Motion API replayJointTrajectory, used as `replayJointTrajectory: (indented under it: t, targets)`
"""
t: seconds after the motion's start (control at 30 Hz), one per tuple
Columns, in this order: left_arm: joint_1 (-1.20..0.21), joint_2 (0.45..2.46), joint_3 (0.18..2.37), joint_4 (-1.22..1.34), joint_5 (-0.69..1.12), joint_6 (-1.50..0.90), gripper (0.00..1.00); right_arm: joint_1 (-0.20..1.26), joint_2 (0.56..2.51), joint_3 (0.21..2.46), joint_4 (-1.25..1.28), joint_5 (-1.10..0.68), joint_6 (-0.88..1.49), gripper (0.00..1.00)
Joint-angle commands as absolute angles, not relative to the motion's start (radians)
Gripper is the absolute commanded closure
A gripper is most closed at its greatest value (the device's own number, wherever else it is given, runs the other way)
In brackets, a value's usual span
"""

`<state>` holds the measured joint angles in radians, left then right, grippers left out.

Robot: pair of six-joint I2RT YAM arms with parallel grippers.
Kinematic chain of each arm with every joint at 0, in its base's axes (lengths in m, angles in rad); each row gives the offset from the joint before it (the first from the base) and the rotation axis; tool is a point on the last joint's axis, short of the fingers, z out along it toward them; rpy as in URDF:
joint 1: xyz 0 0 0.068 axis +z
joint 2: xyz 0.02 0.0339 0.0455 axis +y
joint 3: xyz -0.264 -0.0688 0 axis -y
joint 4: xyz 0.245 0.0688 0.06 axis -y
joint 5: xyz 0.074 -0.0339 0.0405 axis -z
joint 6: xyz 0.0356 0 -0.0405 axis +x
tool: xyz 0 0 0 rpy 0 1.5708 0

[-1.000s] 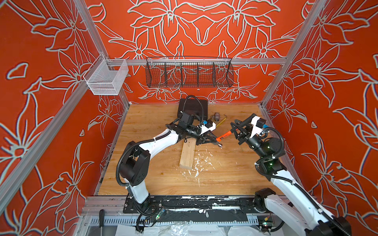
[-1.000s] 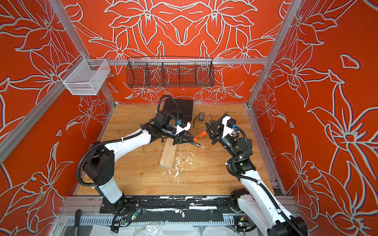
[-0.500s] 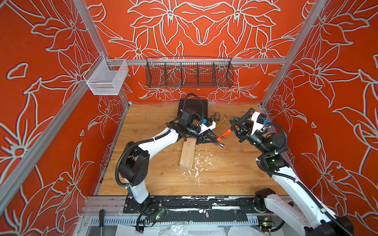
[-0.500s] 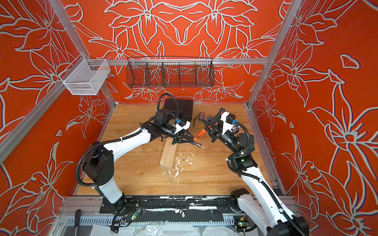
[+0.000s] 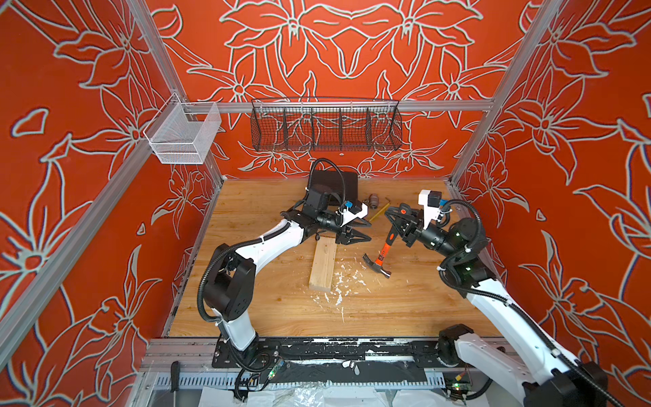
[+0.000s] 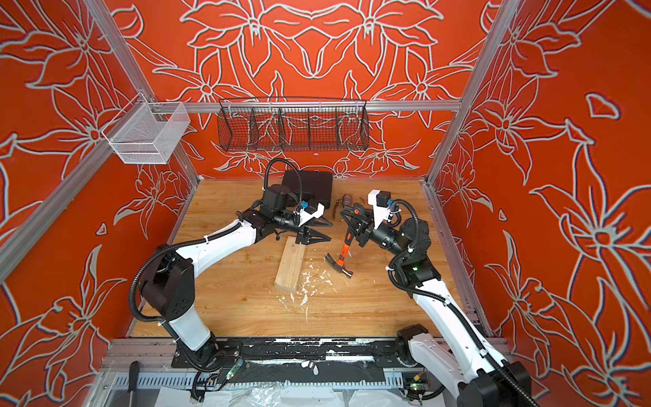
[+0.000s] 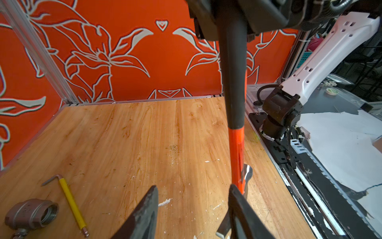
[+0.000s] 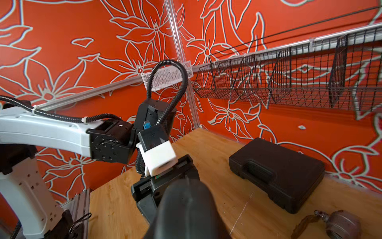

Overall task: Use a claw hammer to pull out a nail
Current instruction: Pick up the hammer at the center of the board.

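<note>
Left gripper [image 5: 364,232] stands spread over the far end of the wooden block [image 5: 323,262] (no nail visible there). Just right, the claw hammer [image 5: 384,252] hangs head-down, its black rubber end pinched by the right gripper [image 5: 394,225]: head-heavy, stiff, likely to swing; a hold nearer the head would steady it. Chip-littered wooden tabletop [image 5: 267,299], orange floral walls [image 5: 88,141].

Left arm [image 5: 267,243], right arm [image 5: 500,310]: white shell links, black joint housings [image 8: 109,144] with ringed screws. Black corrugated cable conduit [image 5: 202,285], white zip ties [image 8: 83,120]. White wrist camera mount [image 5: 425,204]; blue plug [image 5: 348,205]. Left claw [image 7: 193,187]: black tapered fingers, tips scuffed grey. Green indicator light [image 6: 415,268] on right arm joint.
</note>
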<state>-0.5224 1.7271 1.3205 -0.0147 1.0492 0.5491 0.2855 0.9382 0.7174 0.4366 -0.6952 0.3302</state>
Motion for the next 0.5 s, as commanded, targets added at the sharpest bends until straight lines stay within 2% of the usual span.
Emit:
replayJointTrajectory:
  t: [0.0,0.1,0.3,0.4,0.47]
  targets:
    - [-0.523,1.722,1.316,-0.024,1.025,0.593,0.48,0.303,0.963,0.748,0.492,-0.682,0.325,1.00]
    - [-0.526,1.716,1.285,-0.022,1.006,0.602,0.48,0.315,0.993,0.713,0.571,-0.668,0.339,1.00]
    - [-0.568,1.715,1.282,-0.053,0.939,0.613,0.45,0.390,1.052,0.744,0.512,-0.650,0.208,1.00]
    - [-0.579,1.720,1.266,-0.018,0.946,0.587,0.38,0.407,1.085,0.751,0.584,-0.655,0.216,1.00]
    - [-0.581,1.717,1.251,-0.001,0.964,0.586,0.38,0.416,1.097,0.764,0.590,-0.658,0.205,1.00]
